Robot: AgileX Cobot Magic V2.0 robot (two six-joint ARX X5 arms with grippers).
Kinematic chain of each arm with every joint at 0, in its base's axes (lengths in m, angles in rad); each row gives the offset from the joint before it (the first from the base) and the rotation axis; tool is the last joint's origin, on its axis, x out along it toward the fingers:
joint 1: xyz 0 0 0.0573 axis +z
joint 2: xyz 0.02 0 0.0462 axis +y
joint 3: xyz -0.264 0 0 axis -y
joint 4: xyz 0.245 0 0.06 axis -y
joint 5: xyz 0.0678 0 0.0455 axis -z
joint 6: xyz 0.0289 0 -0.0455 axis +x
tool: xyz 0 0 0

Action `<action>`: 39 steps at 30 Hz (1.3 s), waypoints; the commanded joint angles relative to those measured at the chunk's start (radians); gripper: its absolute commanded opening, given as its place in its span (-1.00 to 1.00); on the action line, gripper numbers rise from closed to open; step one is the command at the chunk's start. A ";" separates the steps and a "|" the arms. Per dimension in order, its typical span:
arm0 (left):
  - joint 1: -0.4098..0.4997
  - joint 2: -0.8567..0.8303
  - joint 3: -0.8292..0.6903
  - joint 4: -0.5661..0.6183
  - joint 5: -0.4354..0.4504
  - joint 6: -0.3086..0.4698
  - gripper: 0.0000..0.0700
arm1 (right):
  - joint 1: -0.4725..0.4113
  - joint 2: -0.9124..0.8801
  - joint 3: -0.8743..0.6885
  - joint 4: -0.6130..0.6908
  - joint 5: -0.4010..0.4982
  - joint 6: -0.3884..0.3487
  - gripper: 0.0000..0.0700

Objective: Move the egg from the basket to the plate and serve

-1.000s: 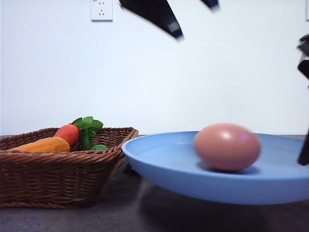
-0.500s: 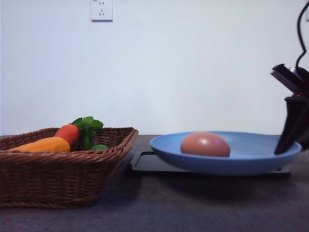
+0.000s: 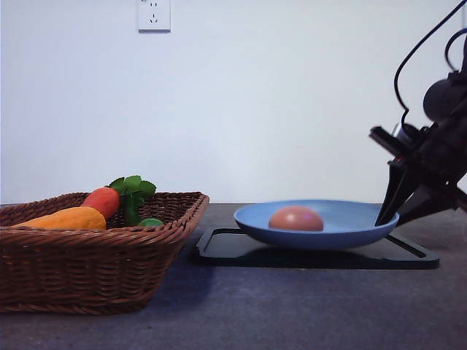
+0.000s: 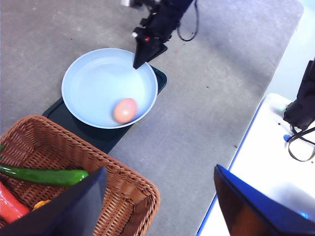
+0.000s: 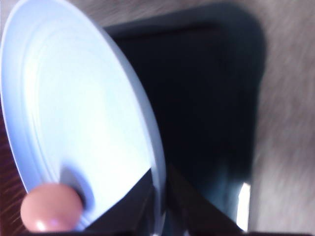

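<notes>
On the left, the basket (image 3: 95, 244) holds only vegetables; the left gripper (image 4: 157, 196) hangs above it, jaws apart and empty. The egg (image 3: 295, 219) lies in the plate (image 3: 343, 233), over the tray (image 3: 408, 257). The right gripper (image 3: 388, 216) has its jaws clamped on the plate's rim, so serving looks under way; next, I judge, a level set-down and release.

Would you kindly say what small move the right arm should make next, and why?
Probably lower the plate the last bit onto the black tray, then release: the right gripper pinches its rim, the egg lies inside, and the plate looks slightly tilted.
</notes>
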 commanded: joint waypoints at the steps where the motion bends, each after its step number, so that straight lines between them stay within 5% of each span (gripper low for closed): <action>1: -0.005 0.008 0.018 0.006 -0.001 0.014 0.26 | 0.005 0.026 0.024 -0.001 -0.008 -0.008 -0.99; 8: -0.005 0.012 0.018 0.017 -0.001 0.017 0.27 | 0.005 0.030 0.024 0.010 0.018 -0.012 -0.51; 17: 0.006 0.033 0.018 0.022 -0.005 0.051 0.26 | -0.019 0.017 0.075 -0.038 0.018 -0.013 -0.43; 23: 0.055 0.065 0.018 0.051 -0.007 0.070 0.22 | -0.065 -0.048 0.152 -0.188 0.019 -0.084 -0.44; 26: 0.093 0.091 0.018 0.067 -0.008 0.077 -0.01 | -0.081 -0.114 0.159 -0.230 0.021 -0.101 -0.49; 32: 0.198 0.164 0.018 0.071 -0.008 0.079 -1.00 | -0.072 -0.286 0.158 -0.339 0.124 -0.142 -0.90; 39: 0.350 0.242 -0.002 0.123 -0.008 0.030 -1.00 | 0.093 -0.527 0.146 -0.362 0.462 -0.153 -1.00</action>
